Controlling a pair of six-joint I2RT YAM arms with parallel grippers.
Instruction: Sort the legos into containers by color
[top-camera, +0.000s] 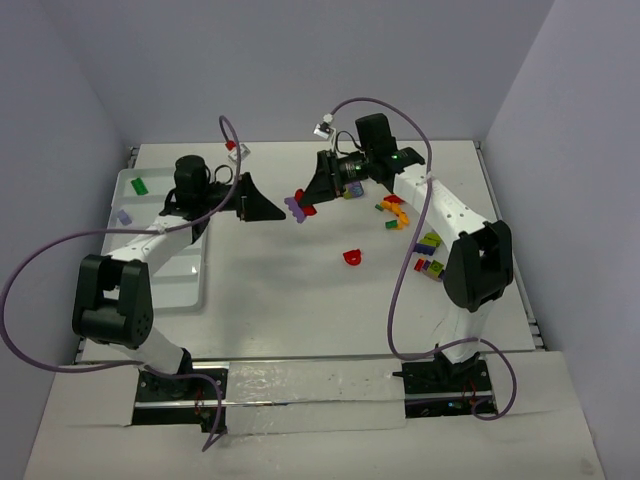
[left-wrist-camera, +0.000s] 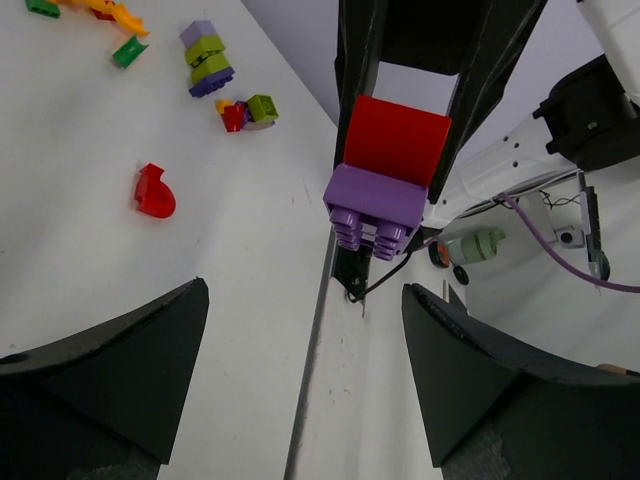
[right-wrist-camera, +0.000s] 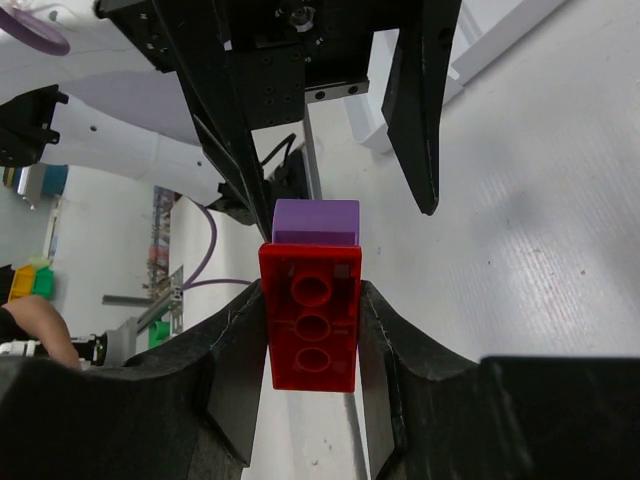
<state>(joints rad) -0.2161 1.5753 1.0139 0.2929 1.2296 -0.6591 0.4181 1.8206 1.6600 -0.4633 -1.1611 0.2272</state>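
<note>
The left gripper (top-camera: 272, 209) and right gripper (top-camera: 306, 197) nearly meet, with joined bricks (top-camera: 297, 206) between them. Nearer, a red piece (top-camera: 351, 257) and, at right, several coloured legos interrupt the table (top-camera: 300, 300).

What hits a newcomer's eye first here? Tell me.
The right fingers clamp a red brick joined to a purple brick, held between the two arms, with the left fingers open facing it. A lone red piece lies mid-table; the white tray sits far left.

I see a red brick (right-wrist-camera: 312, 335) with a purple brick (right-wrist-camera: 316, 220) stuck to its far end, pinched clear of the table in the right gripper (right-wrist-camera: 310, 290); a lone red piece (top-camera: 351, 258) lies mid-table; loose legos (top-camera: 428, 245) in lime, purple, orange and red lie scattered at right; the white tray (top-camera: 185, 275) at left holds a dark green brick (top-camera: 139, 185) and a pale purple brick (top-camera: 124, 215) near its far end; I can't tell which compartments.
</note>
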